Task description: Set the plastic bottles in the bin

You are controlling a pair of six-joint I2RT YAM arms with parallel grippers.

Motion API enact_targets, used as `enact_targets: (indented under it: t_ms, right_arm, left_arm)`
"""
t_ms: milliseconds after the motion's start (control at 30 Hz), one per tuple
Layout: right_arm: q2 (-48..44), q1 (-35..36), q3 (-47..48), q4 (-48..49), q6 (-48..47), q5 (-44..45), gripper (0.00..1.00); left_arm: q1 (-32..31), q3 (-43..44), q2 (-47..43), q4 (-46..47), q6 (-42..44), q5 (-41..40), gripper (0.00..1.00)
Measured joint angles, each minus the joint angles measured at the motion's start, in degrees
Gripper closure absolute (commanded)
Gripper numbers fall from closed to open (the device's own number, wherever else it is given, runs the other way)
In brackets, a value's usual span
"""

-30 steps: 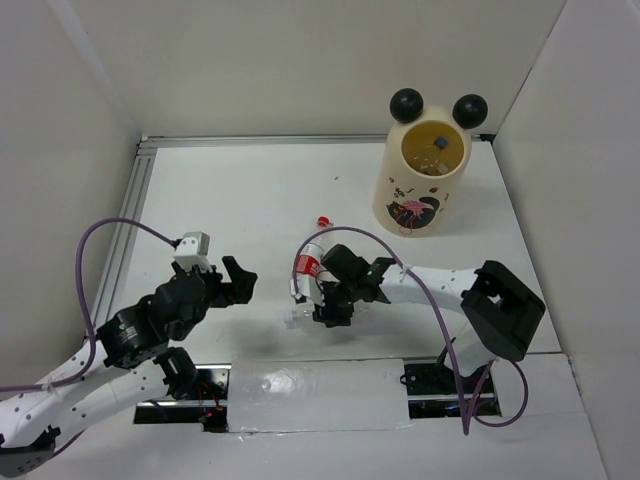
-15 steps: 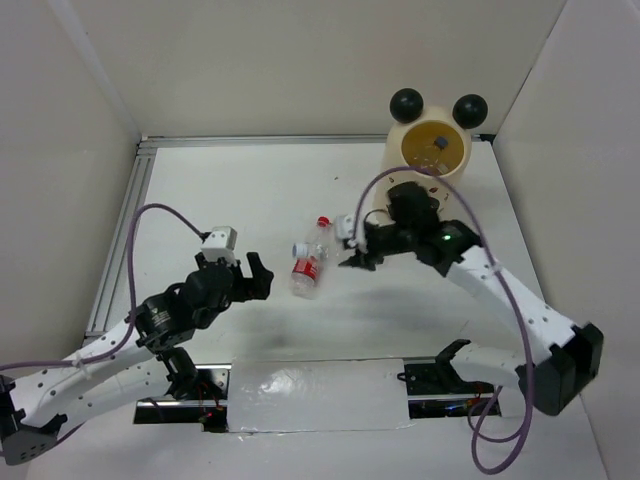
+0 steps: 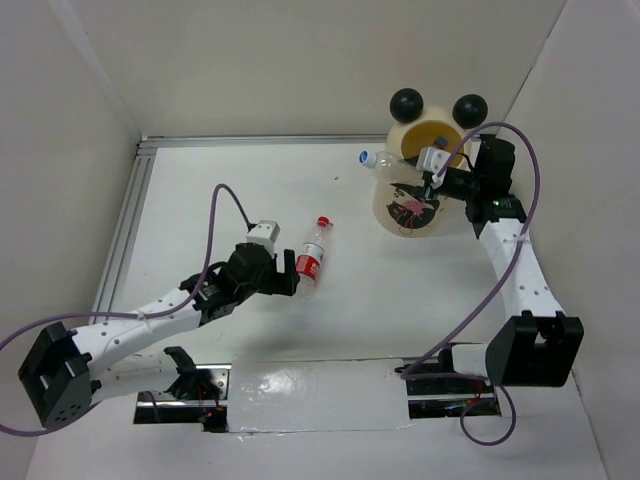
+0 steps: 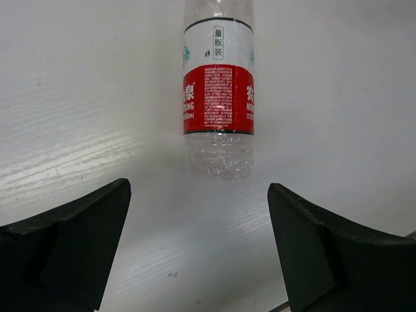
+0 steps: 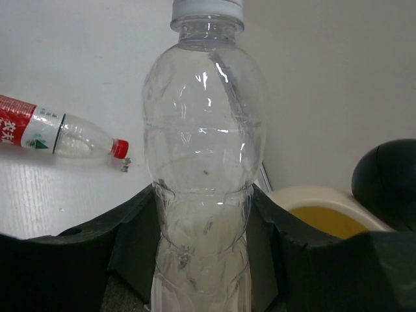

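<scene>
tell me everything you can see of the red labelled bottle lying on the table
The clear plastic bottle with a red-and-white label and a red cap lies on its side on the white table, looking empty. Its base faces the open left gripper, whose fingers sit just short of it. Only the table touches it.

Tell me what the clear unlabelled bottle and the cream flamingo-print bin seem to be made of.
Clear unlabelled bottle: thin glossy transparent plastic, judging by moulded ridges and highlights. Cream flamingo-print bin: matte, perhaps card or plastic; unclear.
</scene>
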Motion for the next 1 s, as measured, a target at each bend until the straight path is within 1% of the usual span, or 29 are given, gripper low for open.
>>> enact_targets:
  t_ms: [133, 300, 367, 433, 567, 667, 767, 800, 833, 867, 900, 933, 1000]
  right_arm:
    - [3.9, -2.3, 4.8, 0.6, 0.2, -3.2, 0.70]
    - [6.1, -3.6, 13.1, 0.5, -0.7, -6.7, 0.69]
    - [7.6, -4.0, 17.6, -2.5, -3.1, -8.9, 0.69]
    - [9.2, -4.1, 21.9, -4.8, -5.5, -10.2, 0.66]
    - [11.3, -5.4, 22.8, -5.5, -8.3, -11.9, 0.64]
    - [17.7, -8.1, 26.3, -9.8, -11.9, -13.7, 0.63]
    - [24.4, -10.6, 28.5, -15.4, -17.0, -15.0, 0.52]
    - [26.2, -11.2, 28.6, -17.4, -18.5, -15.3, 0.47]
    - [27.6, -11.6, 28.6, -19.2, -19.8, -15.5, 0.38]
    - [28.7, -11.9, 28.6, -20.7, -21.3, -16.1, 0.34]
    - [29.3, -12.0, 28.6, -22.9, -22.8, -16.5, 0.14]
    - [29.3, -12.0, 28.6, -23.3, -23.1, -16.5, 0.00]
    - [29.1, -12.0, 28.6, -25.1, -25.3, -17.2, 0.00]
  left_arm:
    - [0.0, 0.5, 4.4, 1.4, 1.1, 1.6, 0.01]
    - [-0.1, 2.2, 6.4, 2.6, 1.6, 2.6, 0.01]
    - [-0.2, 2.9, 6.5, 3.0, 1.9, 2.8, 0.01]
    - [-0.3, 3.2, 6.5, 3.5, 2.5, 2.8, 0.01]
    - [-0.5, 3.2, 7.0, 4.0, 2.6, 2.8, 0.01]
    - [-0.5, 3.2, 8.2, 4.0, 2.6, 2.8, 0.01]
    - [-0.6, 3.3, 9.1, 4.0, 2.7, 2.7, 0.01]
    - [-0.7, 3.3, 9.5, 4.0, 2.8, 2.5, 0.01]
    - [-0.8, 3.4, 9.8, 4.0, 2.8, 2.3, 0.01]
    - [-0.9, 3.5, 10.2, 4.0, 2.8, 2.2, 0.01]
    - [-1.1, 3.8, 10.7, 4.0, 2.8, 2.0, 0.01]
    - [-1.1, 4.2, 11.2, 4.1, 2.8, 2.0, 0.01]
    - [-1.1, 5.1, 12.4, 4.3, 3.1, 1.7, 0.01]
